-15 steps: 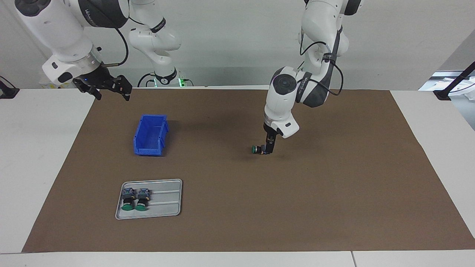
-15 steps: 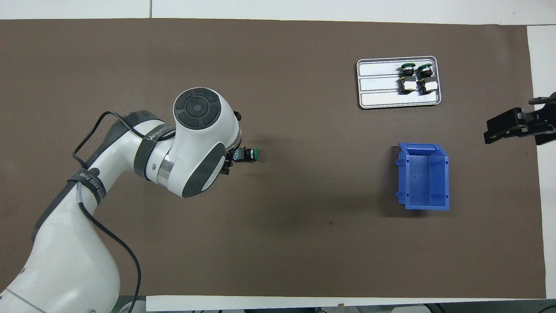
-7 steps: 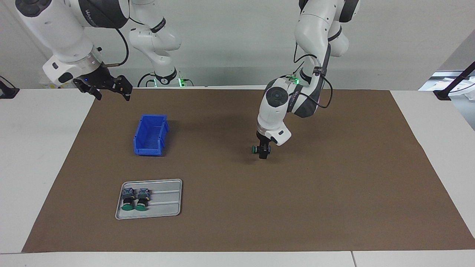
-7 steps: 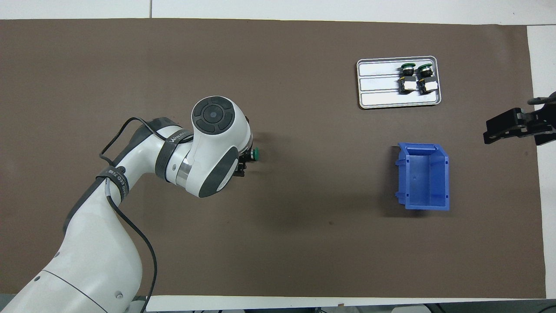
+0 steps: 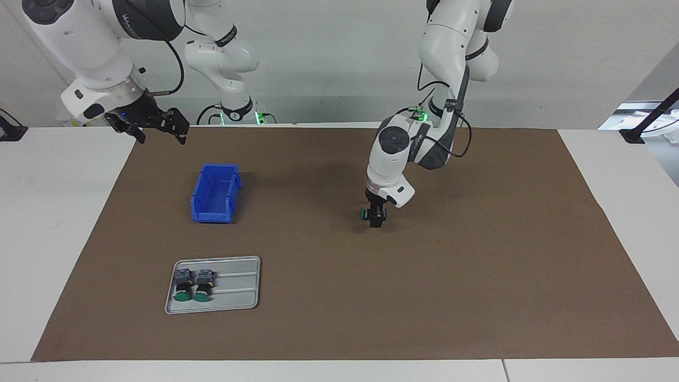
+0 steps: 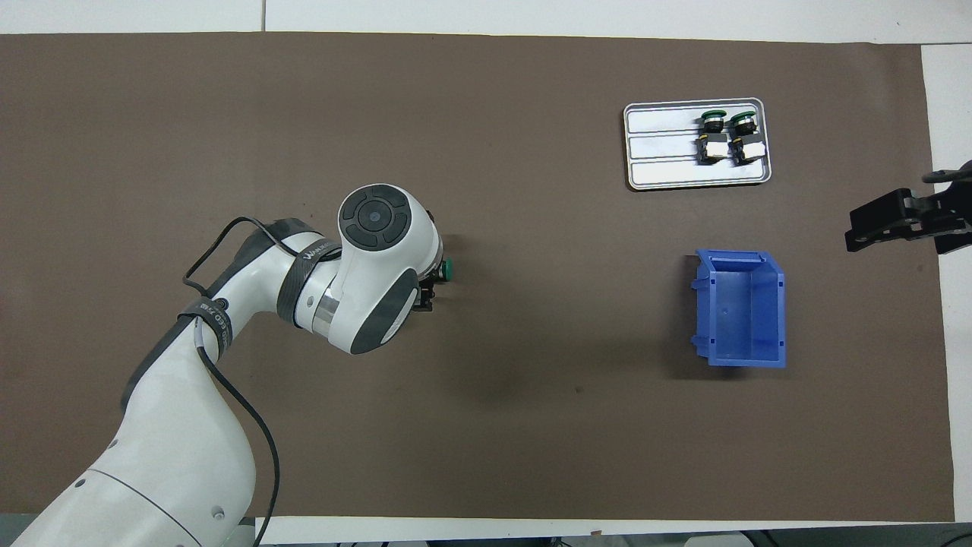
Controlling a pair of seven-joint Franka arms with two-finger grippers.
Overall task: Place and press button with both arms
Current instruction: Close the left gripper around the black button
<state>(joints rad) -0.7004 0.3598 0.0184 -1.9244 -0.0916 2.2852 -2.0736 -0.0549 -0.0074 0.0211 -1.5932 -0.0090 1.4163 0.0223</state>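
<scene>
My left hand (image 5: pixel 376 216) is down at the brown mat (image 5: pixel 477 265) mid-surface, fingers straddling the button (image 5: pixel 366 213). I can't tell if it's gripping or just around it. The button lies on its side on the mat with its round green cap facing the right arm's end; the dark body is mostly hidden under the hand. My right hand (image 5: pixel 155 127) waits in the air, jaws spread, nothing in them, over the mat's edge at its own end. The blue bin (image 5: pixel 215 192) sits near it. Farther from the robots, a grey tray (image 5: pixel 238 286) holds two more buttons (image 5: pixel 192 284) side by side, green caps pointing away.
</scene>
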